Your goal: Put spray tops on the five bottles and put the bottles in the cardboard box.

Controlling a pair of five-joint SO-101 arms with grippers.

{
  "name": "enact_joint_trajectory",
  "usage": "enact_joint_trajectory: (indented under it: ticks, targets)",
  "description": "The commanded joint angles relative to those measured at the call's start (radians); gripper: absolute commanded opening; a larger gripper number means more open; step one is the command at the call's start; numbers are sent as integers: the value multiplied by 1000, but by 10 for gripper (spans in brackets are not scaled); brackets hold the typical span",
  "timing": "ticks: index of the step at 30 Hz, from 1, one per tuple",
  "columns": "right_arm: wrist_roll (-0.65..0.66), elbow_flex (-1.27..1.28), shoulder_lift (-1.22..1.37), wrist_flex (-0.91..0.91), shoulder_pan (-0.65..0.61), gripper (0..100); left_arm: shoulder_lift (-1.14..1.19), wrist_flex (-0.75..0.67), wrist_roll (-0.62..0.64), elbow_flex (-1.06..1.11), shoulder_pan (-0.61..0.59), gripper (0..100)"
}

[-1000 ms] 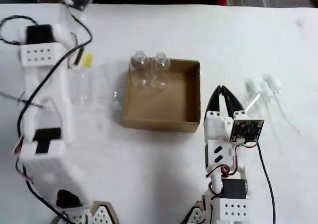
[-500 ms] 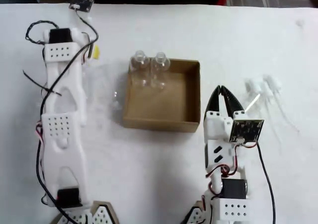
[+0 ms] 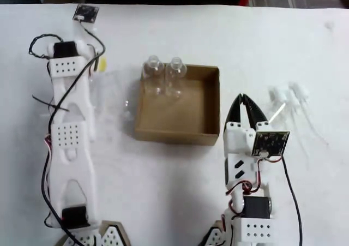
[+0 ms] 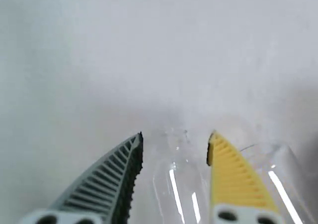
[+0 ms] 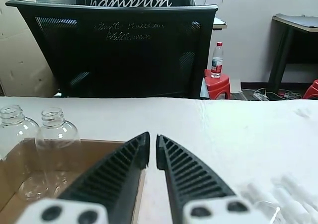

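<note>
The high camera hangs over the tabletop [image 3: 180, 33] and looks almost straight down, with the arm bases at its near edge and the far table edge at the top. The left wrist camera sits close above the tabletop, facing down along its end effector [image 4: 176, 134] at a clear bottle [image 4: 174, 184]. The right wrist camera rides low, facing level across the tabletop past its end effector [image 5: 153, 135] to a chair [image 5: 114, 50] behind. With the high view it shares the box [image 5: 94, 152] and two bottles [image 5: 55, 134] in it.
</note>
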Motion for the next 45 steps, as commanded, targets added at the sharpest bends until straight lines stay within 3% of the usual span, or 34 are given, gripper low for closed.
enact_joint_trajectory:
  ticks: [1,23,31,36,41,45]
  targets:
    - [14,8,7,4,-8,22,-21,34,-28,-52,-16,203]
    - [14,8,7,4,-8,22,-21,58,-95,-61,-7,37]
    - [14,8,7,4,-8,22,-240,224,-98,-60,42,31]
    - [14,8,7,4,-8,22,-386,230,-89,-51,51,31]
    - [14,8,4,4,-8,22,-530,232,28,-34,54,31]
    - [14,8,1,4,-8,22,-717,233,110,130,77,31]
